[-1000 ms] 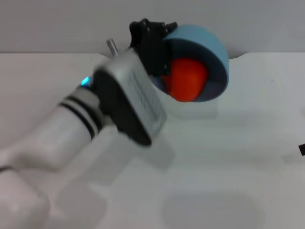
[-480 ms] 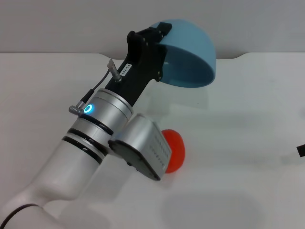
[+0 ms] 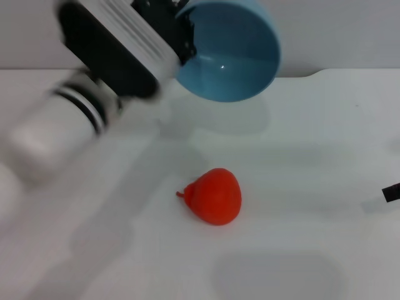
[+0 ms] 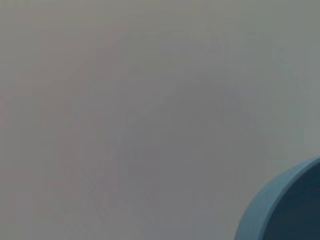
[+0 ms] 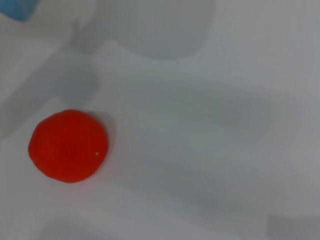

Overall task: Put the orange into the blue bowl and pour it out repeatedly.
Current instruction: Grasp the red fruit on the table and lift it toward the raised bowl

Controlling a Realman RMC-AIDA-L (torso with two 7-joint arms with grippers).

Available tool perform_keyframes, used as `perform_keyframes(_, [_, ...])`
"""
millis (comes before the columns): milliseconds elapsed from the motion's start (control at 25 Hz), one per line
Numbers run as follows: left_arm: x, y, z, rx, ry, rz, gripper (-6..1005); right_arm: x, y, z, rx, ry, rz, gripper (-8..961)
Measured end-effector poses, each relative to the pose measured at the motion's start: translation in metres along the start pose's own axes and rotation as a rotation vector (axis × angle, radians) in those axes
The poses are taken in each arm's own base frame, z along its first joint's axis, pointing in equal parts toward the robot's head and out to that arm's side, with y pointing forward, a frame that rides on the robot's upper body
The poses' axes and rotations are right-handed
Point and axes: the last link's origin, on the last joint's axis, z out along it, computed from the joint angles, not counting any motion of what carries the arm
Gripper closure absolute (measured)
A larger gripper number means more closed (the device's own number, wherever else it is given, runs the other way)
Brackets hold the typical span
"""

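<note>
The orange (image 3: 214, 195) lies on the white table (image 3: 312, 156) near the middle, its stem nub pointing left. It also shows in the right wrist view (image 5: 68, 145). The blue bowl (image 3: 234, 53) is empty and held up in the air at the back, its opening tilted toward me. My left gripper (image 3: 178, 28) is shut on the bowl's left rim. A piece of the bowl's rim shows in the left wrist view (image 4: 270, 210). Only a dark tip of my right gripper (image 3: 390, 192) shows at the right edge of the head view.
The white table ends at a grey wall (image 3: 337, 31) behind the bowl. My left arm (image 3: 94, 81) crosses the upper left of the head view. A blue corner of the bowl (image 5: 17, 7) shows in the right wrist view.
The bowl tipped over and the orange fell out onto the table. The left arm then lifted and turned the bowl's opening back toward me. The orange now lies uncovered.
</note>
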Motion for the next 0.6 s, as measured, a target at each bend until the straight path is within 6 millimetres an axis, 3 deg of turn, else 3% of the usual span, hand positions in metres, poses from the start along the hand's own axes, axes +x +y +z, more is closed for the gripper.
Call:
perform_keyframes(200, [-0.001, -0.049, -0.008, -0.207, -0.051, -0.285, 1000, -0.006, 0.006, 0.003, 0.001, 0.01, -0.041, 531])
perform_keyframes(400, [-0.024, -0.09, -0.014, -0.338, -0.383, -0.604, 1001, -0.019, 0.017, 0.01, 0.014, 0.021, -0.115, 530])
perform_keyframes(560, [-0.031, -0.106, -0.023, -0.33, -0.488, -0.734, 1001, -0.035, 0.031, 0.02, 0.012, 0.001, -0.2, 529])
perform_keyframes(600, [-0.038, -0.111, -0.034, -0.341, -0.59, -0.789, 1001, -0.039, 0.036, 0.023, 0.007, -0.004, -0.223, 528])
